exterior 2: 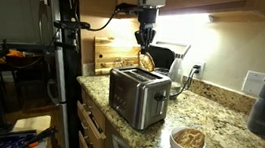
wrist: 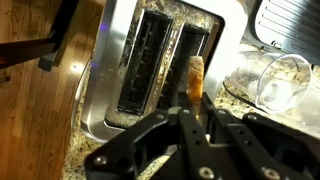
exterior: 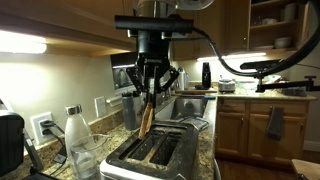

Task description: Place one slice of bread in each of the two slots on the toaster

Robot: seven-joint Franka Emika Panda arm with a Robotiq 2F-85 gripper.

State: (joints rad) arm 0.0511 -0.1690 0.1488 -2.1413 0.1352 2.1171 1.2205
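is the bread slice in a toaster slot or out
Out: the slice hangs upright in the shut end effector, its lower edge above the toaster in an exterior view.

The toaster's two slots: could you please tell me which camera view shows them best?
The wrist view: it looks down into the two slots, both seen lengthwise, a slice of bread hiding a little of one. In an exterior view they look foreshortened; in an exterior view the toaster shows mainly its side.
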